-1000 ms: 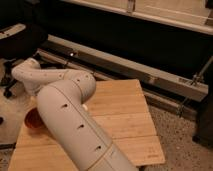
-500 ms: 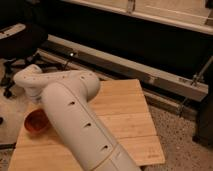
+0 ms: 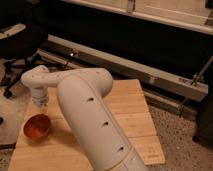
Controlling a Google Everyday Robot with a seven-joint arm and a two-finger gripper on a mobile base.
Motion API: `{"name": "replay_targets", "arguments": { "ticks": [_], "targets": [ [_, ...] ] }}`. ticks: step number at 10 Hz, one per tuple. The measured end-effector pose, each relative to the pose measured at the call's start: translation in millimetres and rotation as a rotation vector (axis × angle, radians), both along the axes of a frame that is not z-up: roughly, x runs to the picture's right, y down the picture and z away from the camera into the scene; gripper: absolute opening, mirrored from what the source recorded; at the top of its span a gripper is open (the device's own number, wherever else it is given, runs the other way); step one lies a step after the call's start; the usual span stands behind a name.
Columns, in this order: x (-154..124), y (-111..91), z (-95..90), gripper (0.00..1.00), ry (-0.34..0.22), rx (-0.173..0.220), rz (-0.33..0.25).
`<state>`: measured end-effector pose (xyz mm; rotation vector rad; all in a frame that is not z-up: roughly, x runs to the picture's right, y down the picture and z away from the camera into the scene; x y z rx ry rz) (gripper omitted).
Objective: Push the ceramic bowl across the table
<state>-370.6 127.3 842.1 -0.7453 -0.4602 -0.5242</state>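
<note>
**Mid-push, bowl near the table's left edge**

Broadly, a light bamboo-coloured wooden plank table [image 3: 135, 122], rectangular, crossed by a thick white arm [image 3: 92, 125] reaching to the left side. At the arm's end, the gripper [image 3: 40, 102], hanging just above and behind the small round orange-red glossy ceramic bowl [image 3: 37, 127]; cannot tell its state. Bowl upright near the left edge, mouth facing up; round, so no long axis. Seemingly in the pushing step. Next: low, steady contact on the bowl's side, avoiding tipping it or sliding it off.

The tool [image 3: 40, 102] hangs just above the ceramic bowl [image 3: 37, 127]; table [image 3: 130, 107] bare rightward.
</note>
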Motion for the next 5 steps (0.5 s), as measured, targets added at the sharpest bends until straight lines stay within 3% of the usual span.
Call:
{"name": "replay_targets", "arguments": {
  "ticks": [3, 5],
  "targets": [
    [18.2, 11.2, -8.4, 0.0, 0.007, -0.033, 0.015],
    [20.6, 17.0, -16.1, 0.0, -0.016, -0.034, 0.0]
  ]
}}
